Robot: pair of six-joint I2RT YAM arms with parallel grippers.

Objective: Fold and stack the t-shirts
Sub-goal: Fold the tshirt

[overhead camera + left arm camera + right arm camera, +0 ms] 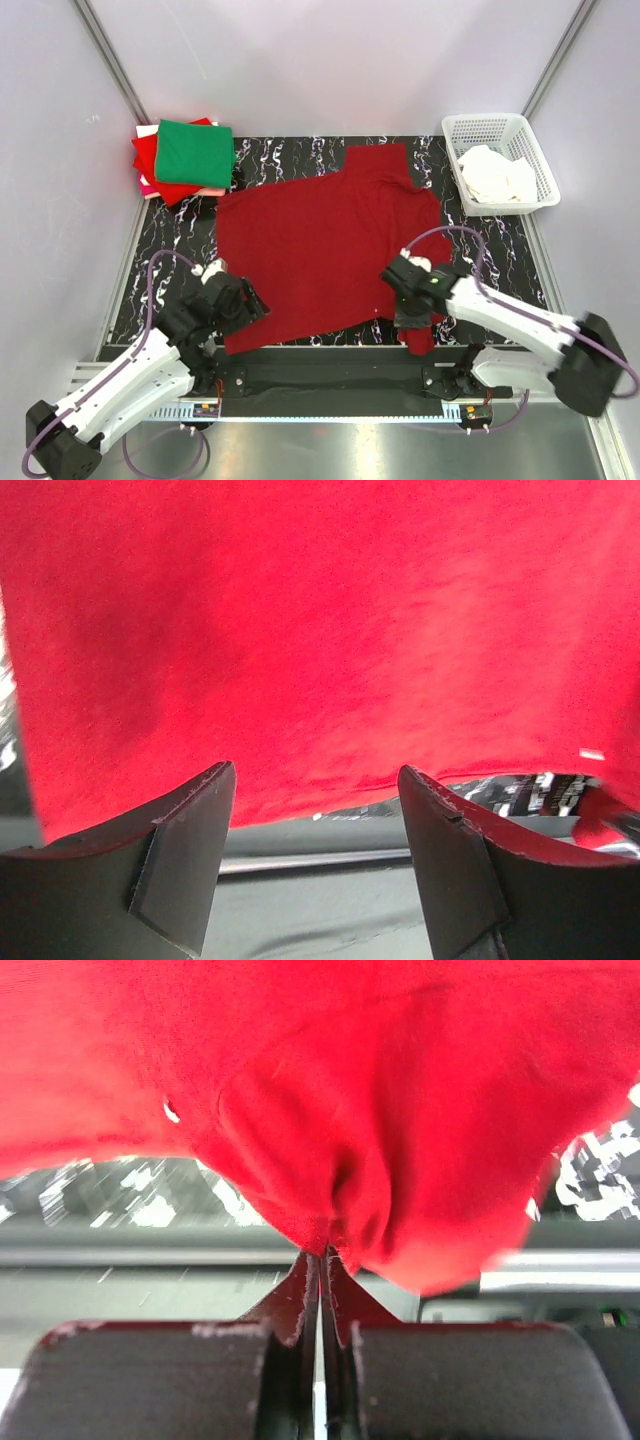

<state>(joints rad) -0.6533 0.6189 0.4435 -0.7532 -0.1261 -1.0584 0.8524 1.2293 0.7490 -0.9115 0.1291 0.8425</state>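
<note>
A dark crimson t-shirt [320, 245] lies spread on the black marbled table top [165, 260]. My right gripper [413, 318] is shut on its near right corner, and the cloth bunches up from the fingertips in the right wrist view [322, 1252]. My left gripper [243, 305] is open at the shirt's near left corner; in the left wrist view [316, 780] the hem [330, 790] lies just beyond the fingertips, with nothing between them. A folded green t-shirt [194, 152] tops a stack of bright red [150, 160] and pale pink shirts at the far left.
A white plastic lattice basket [455, 128] holding white cloth [497, 178] stands at the far right. A dark rail [330, 372] runs along the table's near edge by the arm bases. Pale walls close in the sides and back.
</note>
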